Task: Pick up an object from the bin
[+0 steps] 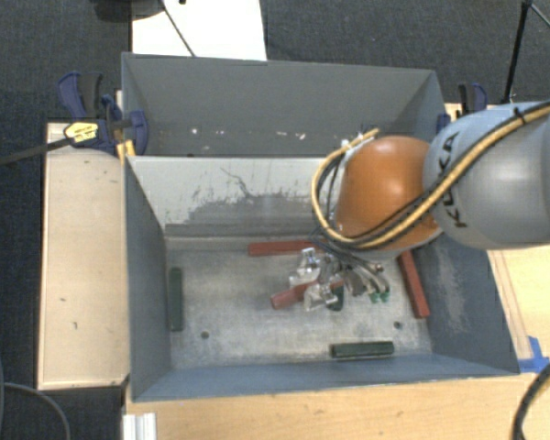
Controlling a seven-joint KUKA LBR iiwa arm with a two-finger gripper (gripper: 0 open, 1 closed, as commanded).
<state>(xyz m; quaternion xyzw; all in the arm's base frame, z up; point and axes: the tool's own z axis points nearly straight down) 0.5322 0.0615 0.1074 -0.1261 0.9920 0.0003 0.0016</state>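
My gripper [318, 280] is low over the middle of the bin floor, under the orange wrist cover. A short red-brown stick [287, 296] lies slanted right at its lower left, touching or nearly touching the metal tip. Whether it is gripped I cannot make out. Just behind the gripper, a longer red-brown stick [277, 248] lies flat along the foot of the back wall. To its right, another red-brown stick [414, 285] lies lengthwise near the right wall.
A dark green bar [174, 298] lies along the left wall. A dark bar [361, 348] lies near the front wall. The arm and its orange cover hide the bin's back right part.
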